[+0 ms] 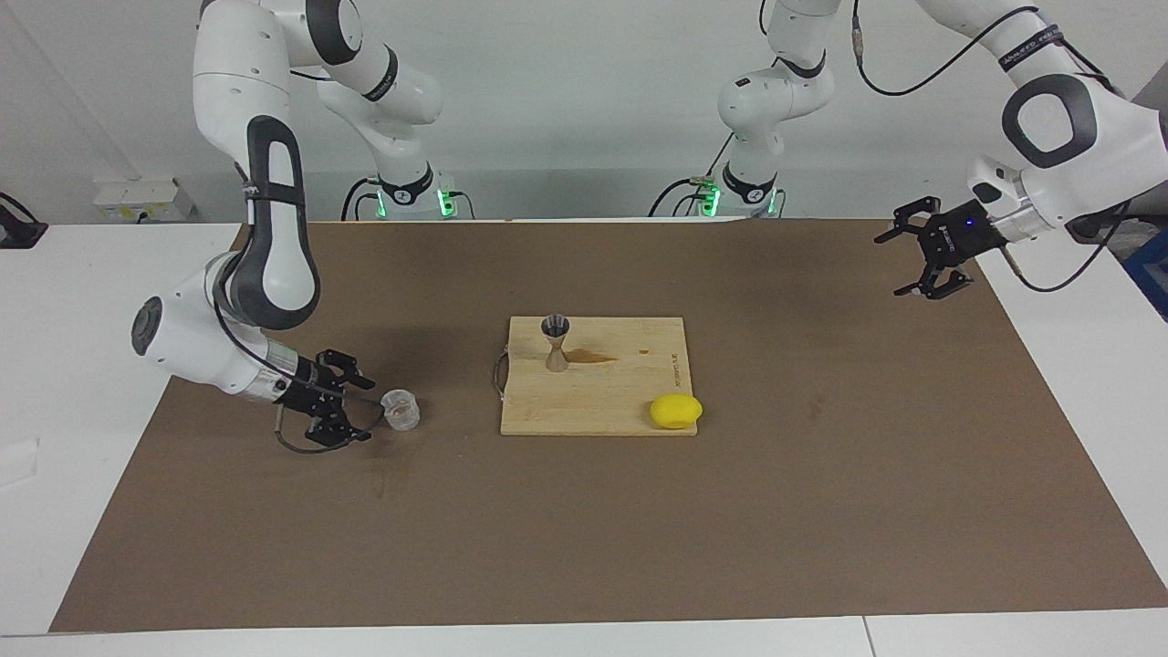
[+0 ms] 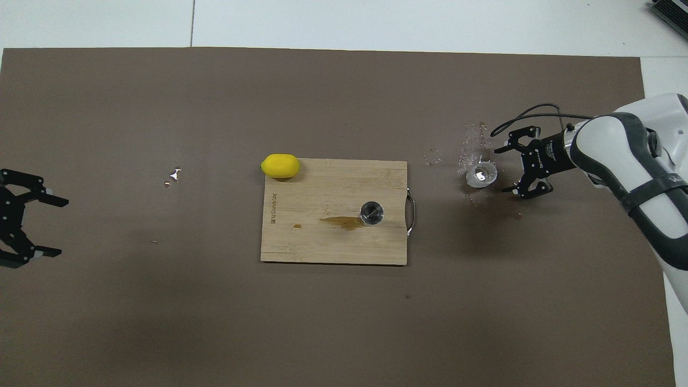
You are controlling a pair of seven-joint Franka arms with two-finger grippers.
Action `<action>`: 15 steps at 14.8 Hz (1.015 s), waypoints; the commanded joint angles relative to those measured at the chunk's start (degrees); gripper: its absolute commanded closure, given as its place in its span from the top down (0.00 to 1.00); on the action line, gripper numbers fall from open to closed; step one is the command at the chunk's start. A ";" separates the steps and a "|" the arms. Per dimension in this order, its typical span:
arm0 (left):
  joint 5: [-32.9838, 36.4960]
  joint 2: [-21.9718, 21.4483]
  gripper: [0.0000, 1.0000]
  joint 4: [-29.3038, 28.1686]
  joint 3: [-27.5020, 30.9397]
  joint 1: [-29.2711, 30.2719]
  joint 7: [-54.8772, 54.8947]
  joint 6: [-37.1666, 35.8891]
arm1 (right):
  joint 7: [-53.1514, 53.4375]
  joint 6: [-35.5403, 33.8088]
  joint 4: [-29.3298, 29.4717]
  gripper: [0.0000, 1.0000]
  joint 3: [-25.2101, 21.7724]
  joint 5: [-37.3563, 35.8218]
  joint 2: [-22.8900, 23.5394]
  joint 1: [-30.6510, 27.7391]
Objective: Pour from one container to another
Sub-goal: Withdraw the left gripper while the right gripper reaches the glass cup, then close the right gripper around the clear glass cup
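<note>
A brown mat (image 1: 584, 511) covers a white table (image 1: 64, 301) before a pale wall. At its middle lies a wooden cutting board (image 1: 602, 401), stained with a brown spill, a lemon (image 1: 676, 411) at its five-o'clock corner in the facing view. The silvery hourglass jigger (image 1: 556, 342) stands upright on the board. The squat clear cup (image 1: 401, 409) sits on the mat amid droplets, at nine o'clock from the board. The right gripper (image 1: 358, 409), spread wide, is just beside the cup, not grasping it. The left gripper (image 1: 908, 265) hangs released over the mat's edge.

Wooden cutting board (image 1: 602, 401) on brown mat (image 1: 584, 529), yellow lemon (image 1: 676, 411) at board's corner, brown stain (image 1: 598, 357) on board
</note>
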 commanded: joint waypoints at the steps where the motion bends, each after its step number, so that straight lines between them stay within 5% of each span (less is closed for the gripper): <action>1: 5.61 -2.77 1.00 4.44 -0.19 -4.60 -12.97 -1.66 | -1.15 0.42 -1.73 0.98 0.59 2.41 -0.09 -0.20; 8: 20.31 -7.70 1.00 8.31 -2.03 -15.08 -41.02 -3.42 | -2.29 0.68 -3.23 0.89 0.68 9.43 -0.53 0.15; 12: 20.31 -7.70 1.00 9.11 -2.12 -14.56 -59.48 0.52 | -2.38 -0.89 -3.14 0.45 0.77 11.82 -0.79 0.06; 15: 20.31 -7.79 1.00 8.67 -1.42 -13.07 -60.13 1.59 | -2.29 -1.95 -3.05 0.12 0.77 12.78 -2.37 0.15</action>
